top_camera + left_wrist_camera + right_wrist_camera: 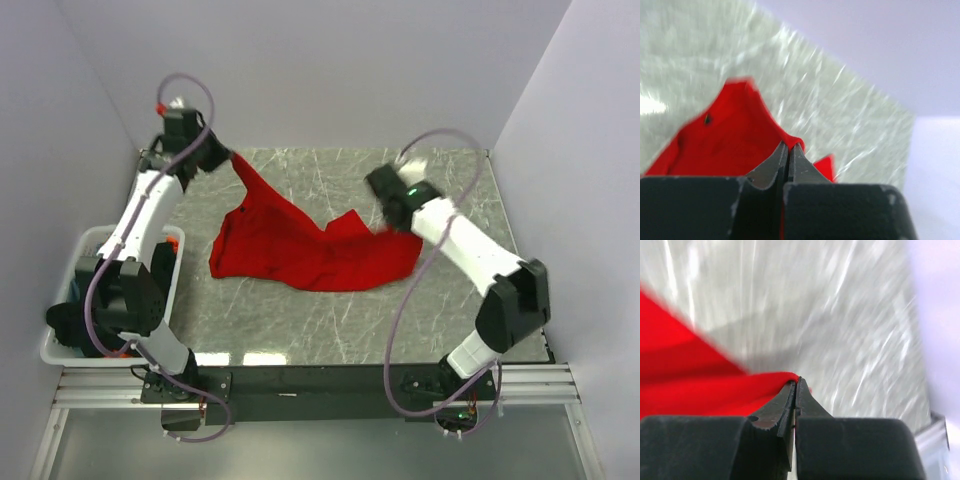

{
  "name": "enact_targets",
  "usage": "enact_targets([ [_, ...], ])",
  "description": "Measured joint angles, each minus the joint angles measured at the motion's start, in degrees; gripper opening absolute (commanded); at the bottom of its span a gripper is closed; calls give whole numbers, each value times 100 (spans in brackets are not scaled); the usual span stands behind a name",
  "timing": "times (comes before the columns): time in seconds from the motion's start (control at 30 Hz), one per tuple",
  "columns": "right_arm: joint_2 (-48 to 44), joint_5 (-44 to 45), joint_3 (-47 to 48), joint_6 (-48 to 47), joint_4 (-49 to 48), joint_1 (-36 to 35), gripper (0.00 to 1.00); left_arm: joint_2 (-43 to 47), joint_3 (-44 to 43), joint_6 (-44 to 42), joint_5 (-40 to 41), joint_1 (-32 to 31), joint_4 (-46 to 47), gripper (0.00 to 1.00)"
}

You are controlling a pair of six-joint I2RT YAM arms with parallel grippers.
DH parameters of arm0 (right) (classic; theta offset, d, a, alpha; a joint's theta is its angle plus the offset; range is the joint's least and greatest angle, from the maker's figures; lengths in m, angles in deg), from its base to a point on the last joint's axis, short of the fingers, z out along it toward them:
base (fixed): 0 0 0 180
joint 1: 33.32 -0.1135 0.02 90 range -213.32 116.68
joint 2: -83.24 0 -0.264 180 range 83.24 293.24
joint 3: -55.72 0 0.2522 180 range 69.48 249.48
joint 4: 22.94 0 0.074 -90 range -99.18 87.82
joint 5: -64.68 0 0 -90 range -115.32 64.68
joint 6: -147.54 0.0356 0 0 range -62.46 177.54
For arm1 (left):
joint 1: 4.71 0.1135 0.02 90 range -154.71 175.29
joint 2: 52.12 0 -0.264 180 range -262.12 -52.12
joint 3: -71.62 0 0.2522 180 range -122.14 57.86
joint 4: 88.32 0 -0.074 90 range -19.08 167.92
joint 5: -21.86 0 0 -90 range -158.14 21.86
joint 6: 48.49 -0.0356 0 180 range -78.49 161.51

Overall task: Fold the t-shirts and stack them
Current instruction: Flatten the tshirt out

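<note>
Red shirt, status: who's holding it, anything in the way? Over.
Left gripper jaws shut on red shirt far corner. Right gripper jaws shut on its right edge. Middle rumpled on table. Nothing in the way.

Lab booth: plain white walls (300,70), marble-pattern table (330,315).

My left arm (150,210) covers much of the basket (88,236), so I can't tell what the dark cloth (62,318) in it is. Both wrist views smear the tabletop (830,100) into streaks. On the left wrist view, the left jaws hide the lower part of the red shirt (725,145), and a dark speck (706,119) on it is too small to read. On the right wrist view, the shirt runs off the left edge.
</note>
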Motion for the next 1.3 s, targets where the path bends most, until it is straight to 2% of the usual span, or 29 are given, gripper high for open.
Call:
enact_targets([
  [0.1, -280, 197, 1012, -627, -170, 525, 0, -140, -1067, 0, 0, 234, -254, 1],
  [0.2, -656, 374, 1921, -1388, -466, 756, 0, -92, -2076, -2, 0, 374, -483, 1],
  [0.3, -1130, 435, 2435, -2022, -820, 756, 0, 254, -2494, -22, 44, 396, -457, 1],
  [0.57, -3279, 122, 2354, -3484, -1777, 732, 0, 2555, -2492, -251, 264, 369, -376, 1],
  [0.7, -4457, -444, 2240, -3873, -1998, 734, 0, 3770, -2514, -444, 221, 367, -144, 1],
  [0.83, -5375, -1049, 2236, -4083, -2094, 728, 0, 4531, -2573, -610, 90, 367, -24, 1],
  [1.0, -5654, -1641, 2205, -4262, -2026, 730, 0, 4680, -2610, -835, -2, 369, -50, 1],
  [1.1, -5643, -1808, 1847, -4352, -1906, 732, 0, 4542, -2341, -968, -42, 369, -94, 1],
  [1.3, -5506, -1757, 264, -4433, -2194, 734, 0, 3978, -745, -1099, -437, 372, 337, 3],
])
